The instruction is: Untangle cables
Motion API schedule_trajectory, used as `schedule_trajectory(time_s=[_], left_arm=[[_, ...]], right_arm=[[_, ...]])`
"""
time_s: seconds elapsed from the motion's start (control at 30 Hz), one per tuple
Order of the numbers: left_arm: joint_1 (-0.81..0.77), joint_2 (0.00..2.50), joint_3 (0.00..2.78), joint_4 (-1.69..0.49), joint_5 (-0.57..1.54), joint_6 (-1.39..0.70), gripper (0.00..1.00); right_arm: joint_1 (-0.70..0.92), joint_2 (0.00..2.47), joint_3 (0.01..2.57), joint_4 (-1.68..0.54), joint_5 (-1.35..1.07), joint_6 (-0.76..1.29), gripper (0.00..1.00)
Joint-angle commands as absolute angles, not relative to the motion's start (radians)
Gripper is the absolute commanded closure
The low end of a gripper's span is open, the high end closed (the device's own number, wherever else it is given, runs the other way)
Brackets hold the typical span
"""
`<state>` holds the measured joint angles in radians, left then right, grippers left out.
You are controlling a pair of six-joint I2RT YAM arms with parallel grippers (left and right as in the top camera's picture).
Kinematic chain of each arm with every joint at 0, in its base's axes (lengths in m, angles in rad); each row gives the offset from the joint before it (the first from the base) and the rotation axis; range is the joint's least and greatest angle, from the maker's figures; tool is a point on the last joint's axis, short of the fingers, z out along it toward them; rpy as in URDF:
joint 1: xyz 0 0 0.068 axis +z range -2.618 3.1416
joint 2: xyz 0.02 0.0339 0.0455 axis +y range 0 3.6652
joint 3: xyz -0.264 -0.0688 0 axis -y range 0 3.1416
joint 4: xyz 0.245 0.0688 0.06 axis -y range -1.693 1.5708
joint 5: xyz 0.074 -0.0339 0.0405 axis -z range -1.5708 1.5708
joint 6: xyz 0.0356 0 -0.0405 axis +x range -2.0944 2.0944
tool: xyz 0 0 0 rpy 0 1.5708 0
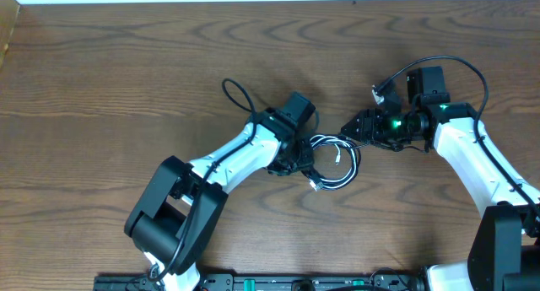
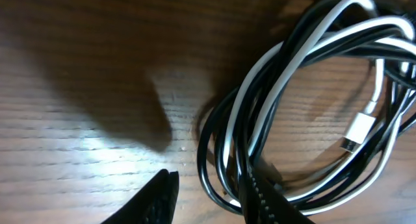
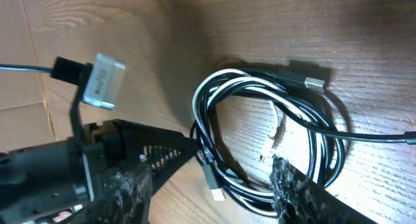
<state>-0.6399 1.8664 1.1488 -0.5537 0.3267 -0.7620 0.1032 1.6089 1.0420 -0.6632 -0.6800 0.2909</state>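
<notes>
Left: left tool (image 2: 208, 177), fingers part-spread astride the left rim of the coil (image 2: 257, 126), bare bench (image 1: 101, 72) showing in the gap; no pinch seen.

Centre: cables (image 1: 327, 141) flat on the bench between the two tools, black cable (image 2: 205, 156) and white cable (image 2: 374, 87) wound together, nothing pulled free.

Right: right tool (image 3: 235, 151) spread wide at the coil's upper right edge, holding nothing.

Reads as the opening step, taking hold before any parting. Calls next for closing each tool on a different strand, perhaps the white one near its white plug (image 2: 359, 128), then drawing apart gently.

Counts:
- two tools
- one black cable
- one white cable
- one coil
- three plug ends visible, two of them dark plugs (image 3: 314, 82) and one white; fourth not found
</notes>
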Motion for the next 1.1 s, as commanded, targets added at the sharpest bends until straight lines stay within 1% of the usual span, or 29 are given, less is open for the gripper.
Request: schedule_trajectory(time_s=[0.0, 0.17, 0.27, 0.3, 0.37, 0.4, 0.43, 0.5, 0.67, 0.87, 1.0, 1.07], left_arm=[[-0.641, 1.876, 1.107, -0.523, 0.328, -0.818, 0.64], [-0.641, 1.876, 1.045, -0.445, 0.327, -0.856, 0.65], [-0.641, 1.876, 1.02, -0.413, 0.324, -0.871, 0.69], [-0.641, 1.876, 1.018, -0.409, 0.321, -0.875, 0.72], [-0.641, 1.876, 1.018, -0.401, 0.316, -0.874, 0.8], [-0.641, 1.876, 1.018, -0.396, 0.311, -0.874, 0.89], [-0.641, 1.876, 1.018, -0.39, 0.305, -0.874, 0.92], [-0.641, 1.876, 1.018, -0.377, 0.301, -0.872, 0.92], [-0.633, 1.838, 1.044, -0.338, 0.302, -0.758, 0.93], [-0.632, 1.636, 1.074, -0.326, 0.302, -0.594, 0.93], [-0.632, 1.512, 1.074, -0.323, 0.302, -0.579, 0.92], [-0.632, 1.482, 1.074, -0.324, 0.302, -0.58, 0.92]], right_arm=[[0.105, 1.599, 1.053, -0.667, -0.683, 0.272, 0.44], [0.105, 1.599, 1.053, -0.668, -0.683, 0.272, 0.44], [0.105, 1.599, 1.053, -0.671, -0.683, 0.272, 0.44], [0.105, 1.599, 1.053, -0.673, -0.683, 0.272, 0.44], [0.107, 1.599, 1.053, -0.674, -0.683, 0.273, 0.44], [0.109, 1.599, 1.053, -0.674, -0.683, 0.272, 0.44], [0.111, 1.599, 1.053, -0.674, -0.683, 0.273, 0.44], [0.118, 1.599, 1.053, -0.674, -0.683, 0.273, 0.44], [0.139, 1.599, 1.053, -0.672, -0.688, 0.272, 0.44], [0.15, 1.599, 1.053, -0.651, -0.757, 0.272, 0.45], [0.163, 1.599, 1.053, -0.597, -0.793, 0.304, 0.47], [0.175, 1.599, 1.053, -0.569, -0.793, 0.351, 0.51]])
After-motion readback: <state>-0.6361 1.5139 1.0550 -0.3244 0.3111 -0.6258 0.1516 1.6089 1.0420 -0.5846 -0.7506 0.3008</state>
